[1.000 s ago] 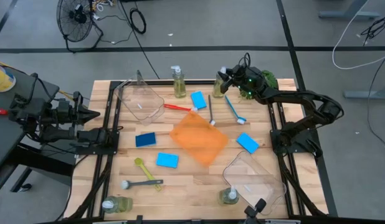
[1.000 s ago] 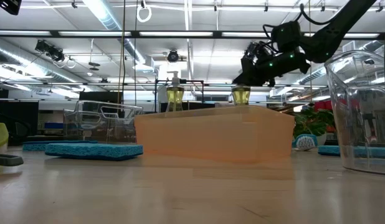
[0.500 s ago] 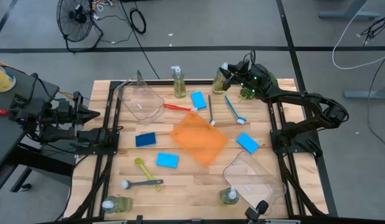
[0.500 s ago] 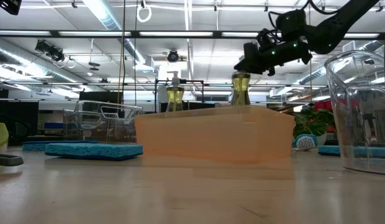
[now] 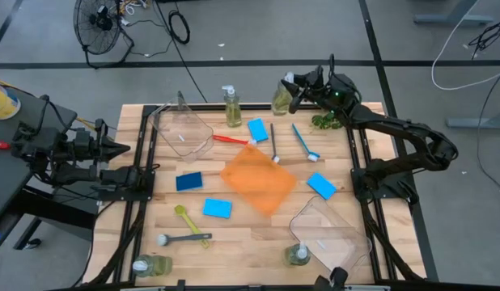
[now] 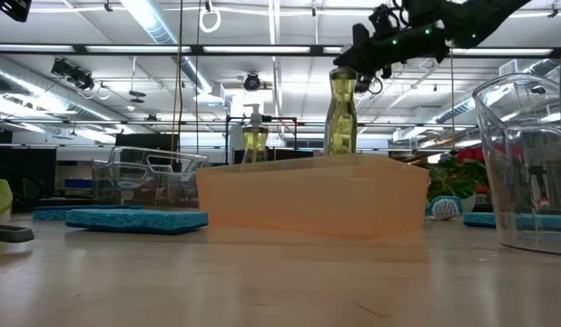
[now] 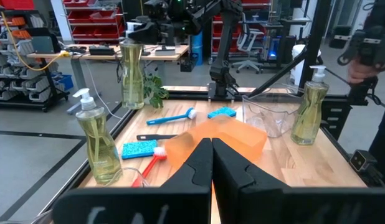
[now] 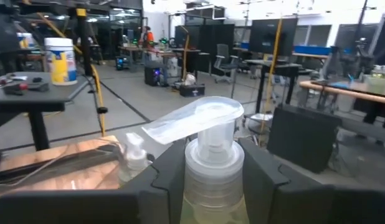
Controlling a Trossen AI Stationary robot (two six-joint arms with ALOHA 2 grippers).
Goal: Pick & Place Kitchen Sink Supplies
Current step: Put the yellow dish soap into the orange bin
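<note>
My right gripper [image 5: 297, 87] is over the table's far edge, a little right of the middle, shut on a clear pump bottle of yellowish soap [image 5: 281, 99]. The low view [image 6: 341, 113] and the left wrist view [image 7: 133, 74] show this bottle in the air. A second bottle [image 5: 232, 107] stands on its base at the far edge. Two more bottles [image 5: 149, 265] [image 5: 297, 255] stand at the near edge. Blue sponges [image 5: 258, 129] [image 5: 188, 181] [image 5: 218, 208] and brushes [image 5: 230, 139] [image 5: 304, 141] [image 5: 188, 222] lie flat on the wood. My left gripper [image 7: 212, 163] waits shut beyond the table's left edge. My right gripper pinches the bottle's neck collar [image 8: 212, 165], just under the pump head, between its two fingers [image 8: 164, 180]. The fingers lie level and come from the table's right side. The bottle hangs upright below them, its base [image 7: 133, 104] lifted clear of the table.
An orange bin [image 5: 258, 179] lies at the table's middle. Clear bins stand at the far left [image 5: 181, 129] and near right [image 5: 327, 230]. A green plant [image 5: 327, 120] sits under my right arm. A blue sponge [image 5: 321, 185] lies near the right edge.
My right gripper has risen, drifted a little toward the far edge and levelled out. It has stayed shut on the soap bottle. The bottle has come up off the table and stays upright.
</note>
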